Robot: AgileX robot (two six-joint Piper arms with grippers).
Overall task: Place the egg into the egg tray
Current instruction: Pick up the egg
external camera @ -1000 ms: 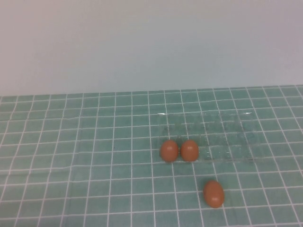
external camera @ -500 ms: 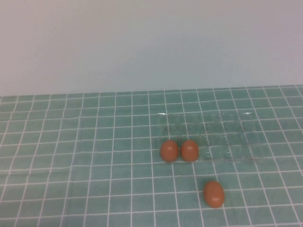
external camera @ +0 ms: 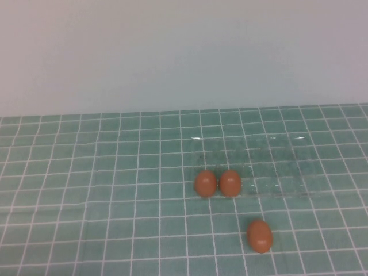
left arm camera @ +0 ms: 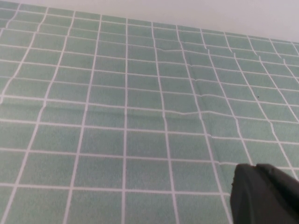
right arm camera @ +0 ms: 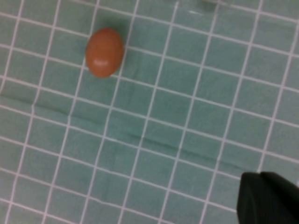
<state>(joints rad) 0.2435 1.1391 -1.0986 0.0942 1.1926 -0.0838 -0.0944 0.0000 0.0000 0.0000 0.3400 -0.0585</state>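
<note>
Three alike orange-brown eggs lie on the green checked cloth in the high view. Two (external camera: 205, 183) (external camera: 230, 183) sit side by side at the front left corner of the clear egg tray (external camera: 282, 164); I cannot tell whether they rest in cups. The third egg (external camera: 259, 236) lies alone on the cloth in front of the tray and shows in the right wrist view (right arm camera: 104, 52). No arm shows in the high view. My left gripper (left arm camera: 257, 170) hovers shut over bare cloth. My right gripper (right arm camera: 259, 176) is shut and empty, well apart from the lone egg.
The green cloth (external camera: 115, 190) with white grid lines covers the table and has a few creases. A plain pale wall (external camera: 184, 52) stands behind it.
</note>
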